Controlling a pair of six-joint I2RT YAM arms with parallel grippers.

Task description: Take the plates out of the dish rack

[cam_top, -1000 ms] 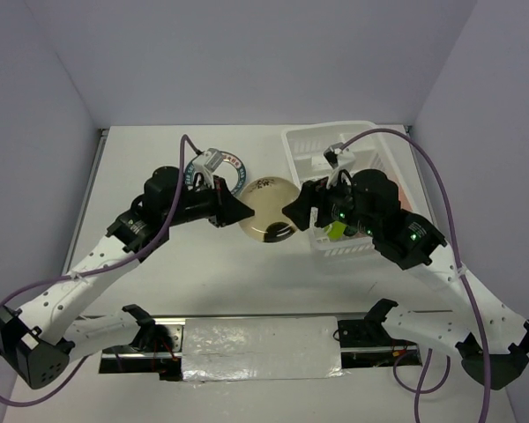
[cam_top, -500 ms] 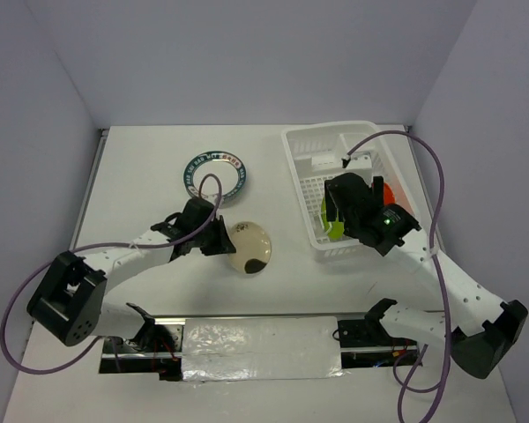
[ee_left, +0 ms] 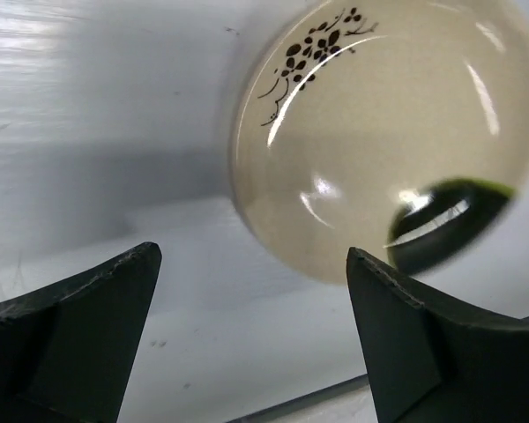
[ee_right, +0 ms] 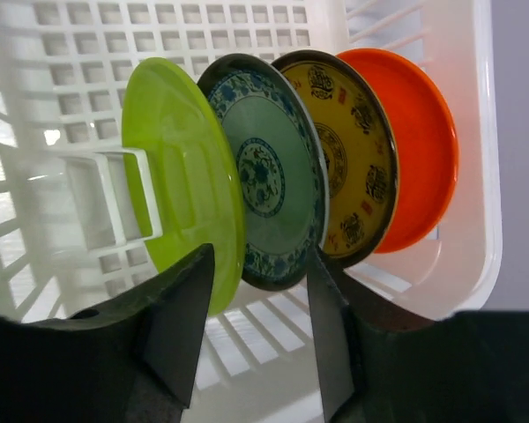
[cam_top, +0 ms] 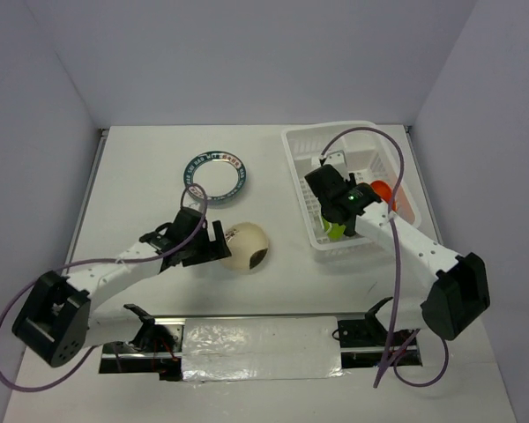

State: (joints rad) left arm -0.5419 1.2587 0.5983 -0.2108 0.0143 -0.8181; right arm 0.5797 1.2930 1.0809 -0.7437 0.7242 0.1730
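Observation:
A cream plate with a dark line drawing [cam_top: 247, 246] [ee_left: 379, 132] lies flat on the table. My left gripper [cam_top: 219, 244] [ee_left: 251, 256] is just left of it, open and holding nothing. The teal-rimmed plate [cam_top: 216, 173] lies farther back. In the white dish rack [cam_top: 363, 141] [ee_right: 458, 256] four plates stand on edge: lime green [cam_top: 335, 232] [ee_right: 181, 176], blue-green patterned [ee_right: 269, 167], yellow patterned [ee_right: 348, 159] and orange-red [cam_top: 384, 189] [ee_right: 414, 150]. My right gripper [cam_top: 333, 220] [ee_right: 260, 256] is down in the rack. Its jaws are half closed and straddle the lower rim of the blue-green plate, with a gap still showing.
The rack's small side compartment [ee_right: 115, 207] sits just left of the lime plate. The rack's near wall [cam_top: 342, 249] is close to the right gripper. A silver-taped strip [cam_top: 260, 345] runs along the table's front edge between the arm bases.
The left gripper lowered the cream plate onto the table, let it go and opened wide. The right gripper moved down into the rack and narrowed its jaws around the plates' lower edges.

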